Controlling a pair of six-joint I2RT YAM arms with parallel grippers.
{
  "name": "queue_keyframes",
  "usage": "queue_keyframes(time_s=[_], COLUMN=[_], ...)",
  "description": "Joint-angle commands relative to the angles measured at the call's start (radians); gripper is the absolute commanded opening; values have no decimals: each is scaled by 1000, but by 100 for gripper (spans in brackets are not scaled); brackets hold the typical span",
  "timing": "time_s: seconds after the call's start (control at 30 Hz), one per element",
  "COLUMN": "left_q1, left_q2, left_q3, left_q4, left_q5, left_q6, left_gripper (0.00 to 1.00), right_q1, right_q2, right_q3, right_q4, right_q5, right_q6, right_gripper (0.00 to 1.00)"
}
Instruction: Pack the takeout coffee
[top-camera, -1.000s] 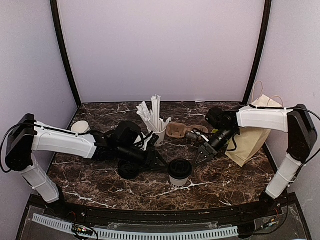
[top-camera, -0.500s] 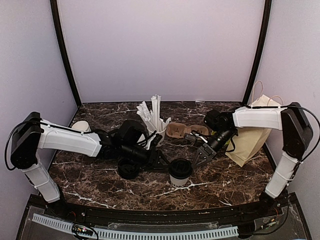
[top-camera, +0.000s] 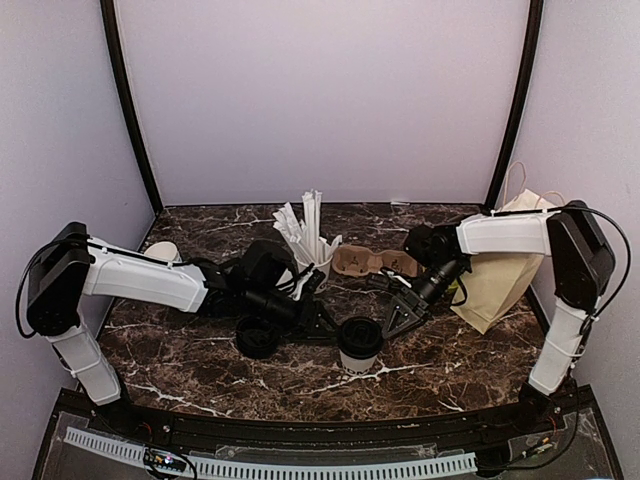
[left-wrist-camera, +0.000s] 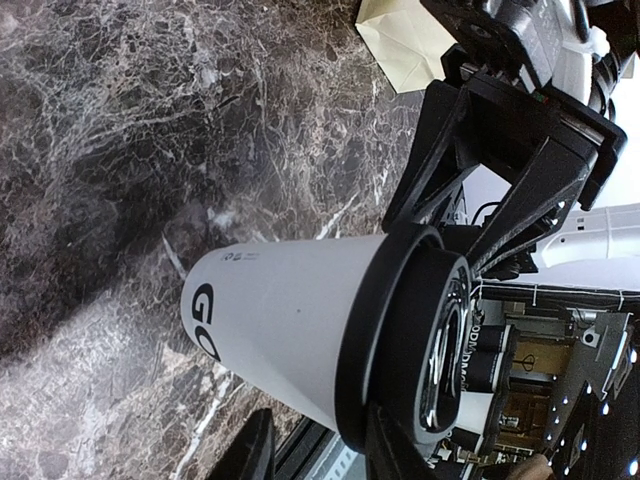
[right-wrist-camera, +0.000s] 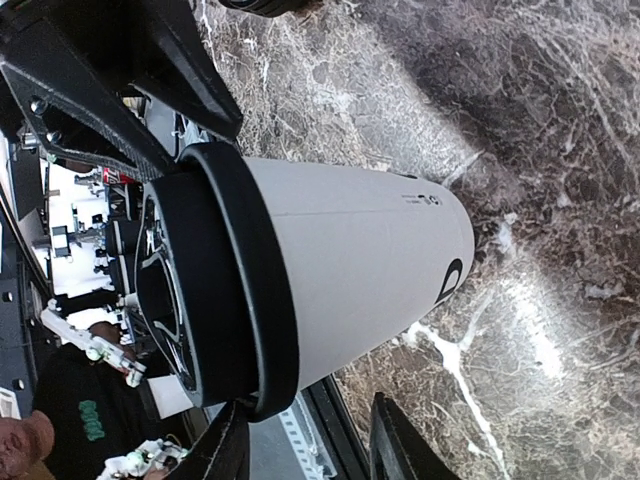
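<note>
One takeout coffee cup (top-camera: 358, 343), white with a black lid, stands at the front middle of the table. It fills the left wrist view (left-wrist-camera: 290, 335) and the right wrist view (right-wrist-camera: 350, 265), with black lettering on its side. My left gripper (top-camera: 312, 320) is open just left of it, fingers low at the frame's bottom (left-wrist-camera: 315, 440). My right gripper (top-camera: 398, 320) is open just right of it (right-wrist-camera: 310, 425). Both touch the cup's lid. A loose black lid lies left of it, partly under my left arm.
A brown cardboard cup carrier (top-camera: 365, 262) lies behind the cup. A small white cup of straws (top-camera: 314, 255) stands at the back middle. A tan paper bag (top-camera: 503, 268) leans at the right wall. A white bowl (top-camera: 160, 254) sits at the far left.
My right gripper has stayed at the right side of the middle cup. My left arm has shifted slightly towards the cup.
</note>
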Motion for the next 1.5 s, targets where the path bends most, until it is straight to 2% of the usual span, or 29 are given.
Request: queue_keyframes(time_s=[0.0,0.2,0.4,0.67,0.9,1.0,1.47], left_q1=[11,11,11,11,11,11,9], left_q2=[58,32,-69,-133,-108,-79,-23], left_q3=[-32,-16,6,29,101,131,159], left_q4=[-154,-133,-78,-67,-175,-161,-112], left_q5=[-58,-46,-26,-15,-112,-125,-58], left_q6=[14,53,118,141,212,233,248], left_gripper=[32,31,34,42,51,53,53], right_q1=[6,6,6,6,9,26,44], right_q2=[114,53,-44,-69,-125,-145,-48], right_q3=[-28,25,77,80,26,-3,107], right_q4=[149,96,24,7,8,30,78], right_q5=[406,208,87,91,89,114,241], right_q6=[69,-28,-93,-120,-141,-133,-97], right_gripper=[40,39,44,51,67,70,53])
